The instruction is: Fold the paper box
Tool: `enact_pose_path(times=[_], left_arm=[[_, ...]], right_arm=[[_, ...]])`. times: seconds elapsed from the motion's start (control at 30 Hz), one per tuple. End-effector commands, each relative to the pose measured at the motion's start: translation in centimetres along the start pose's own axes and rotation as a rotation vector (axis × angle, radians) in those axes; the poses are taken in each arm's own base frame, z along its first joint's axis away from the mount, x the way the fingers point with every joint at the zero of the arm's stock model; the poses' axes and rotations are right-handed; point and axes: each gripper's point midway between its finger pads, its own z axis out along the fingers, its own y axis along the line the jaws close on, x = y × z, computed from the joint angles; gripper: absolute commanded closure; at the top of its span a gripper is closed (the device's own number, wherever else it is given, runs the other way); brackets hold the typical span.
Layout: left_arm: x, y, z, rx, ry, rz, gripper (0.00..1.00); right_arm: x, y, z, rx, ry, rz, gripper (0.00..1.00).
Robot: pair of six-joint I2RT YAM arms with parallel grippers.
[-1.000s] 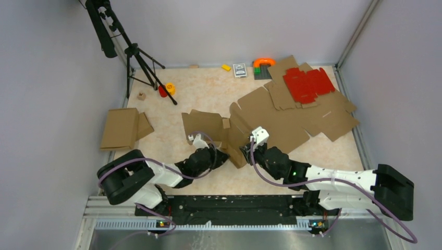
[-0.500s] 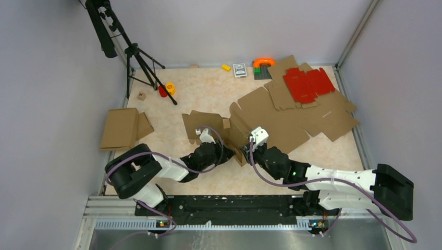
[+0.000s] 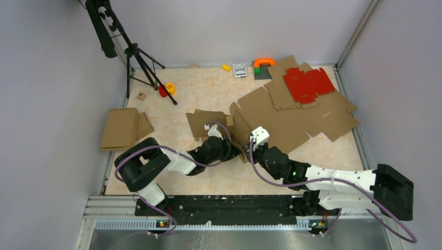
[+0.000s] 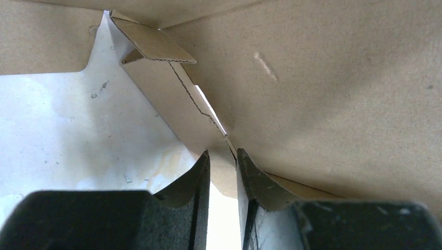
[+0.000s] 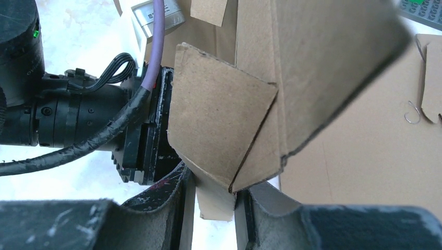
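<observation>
**Light, springy card wants a grip near the creases**

The box [image 3: 208, 124] sits mid-table, partly raised. The right gripper [image 5: 215, 200] pinches a folded corner flap. The left gripper [image 4: 223, 172] straddles an edge, its jaws narrowly apart; I can't tell whether it's biting. The card looks light and stiff.

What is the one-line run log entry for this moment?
task: fold paper box | right gripper: shut on folded corner | left gripper: flap edge between narrow jaws, grip unclear | fold: unfinished

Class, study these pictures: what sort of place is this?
Likely a robot lab cell: a left arm and right arm bolted to a walled-in table, a tripod on it, cardboard blanks spread about.
</observation>
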Motion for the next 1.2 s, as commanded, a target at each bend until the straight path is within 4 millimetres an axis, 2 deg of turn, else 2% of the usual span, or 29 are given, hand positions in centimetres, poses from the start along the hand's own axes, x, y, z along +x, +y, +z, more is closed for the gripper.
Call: enact_pose_path(times=[0.0, 0.1, 0.23, 0.53, 0.67, 0.83, 1.17], left_arm=[[0.3, -1.1, 0.2, 0.039, 0.027, -0.019, 0.76], [0.0, -1.3, 0.0, 0.049, 0.029, -0.037, 0.74], [-0.7, -1.8, -0.6, 0.064, 0.013, -0.039, 0.63], [-1.2, -3.6, -1.6, 0.119, 0.021, -0.038, 0.67], [-1.3, -3.5, -2.0, 0.113, 0.017, -0.037, 0.64], [-1.0, -2.2, -2.1, 0.064, 0.026, -0.039, 0.59], [-1.2, -0.7, -2.8, 0.046, 0.008, -0.077, 0.71]], right_arm=[[0.9, 2.1, -0.4, -0.101, 0.026, 0.037, 0.75], [1.0, 1.8, -0.6, -0.094, 0.021, 0.047, 0.75], [1.3, 1.5, -0.7, -0.079, 0.034, 0.046, 0.75], [1.5, 1.6, -0.7, -0.08, 0.046, 0.047, 0.75], [1.7, 1.3, -0.6, -0.063, 0.06, 0.039, 0.75], [1.5, 1.1, -0.6, -0.048, 0.056, 0.042, 0.75], [1.8, 1.1, -0.5, -0.038, 0.073, 0.039, 0.75]])
